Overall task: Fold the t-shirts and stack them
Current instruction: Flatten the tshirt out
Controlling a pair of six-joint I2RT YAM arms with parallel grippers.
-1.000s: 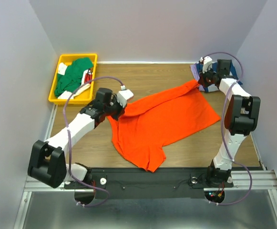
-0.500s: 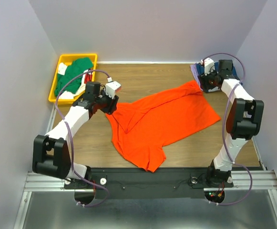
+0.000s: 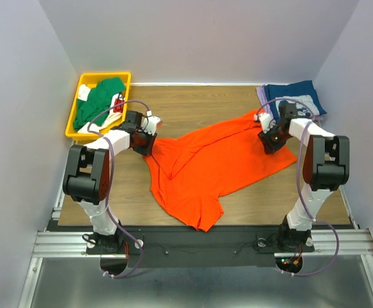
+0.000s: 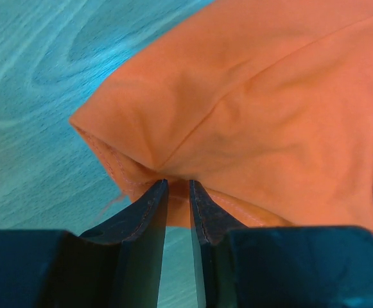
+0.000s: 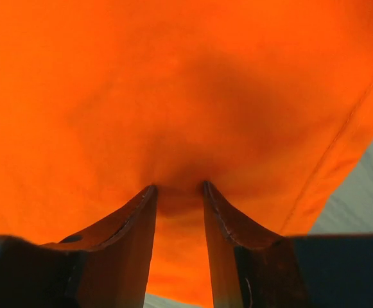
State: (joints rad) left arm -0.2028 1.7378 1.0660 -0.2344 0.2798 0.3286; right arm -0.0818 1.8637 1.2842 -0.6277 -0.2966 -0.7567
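I have the orange t-shirt (image 3: 218,163) spread mid-counter; I judge it limp and light, best held by its hems. My left gripper (image 4: 177,192) is nearly closed, pinching its hem corner toward the left edge. My right gripper (image 5: 178,192) nips a fold near the far-right corner.

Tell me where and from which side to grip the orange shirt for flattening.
Pinch the orange shirt at its two outer corners: left hand at the left tip from the left, right hand at the far-right corner from the right. Hemmed edges lie exposed there, and the cloth spans between them.
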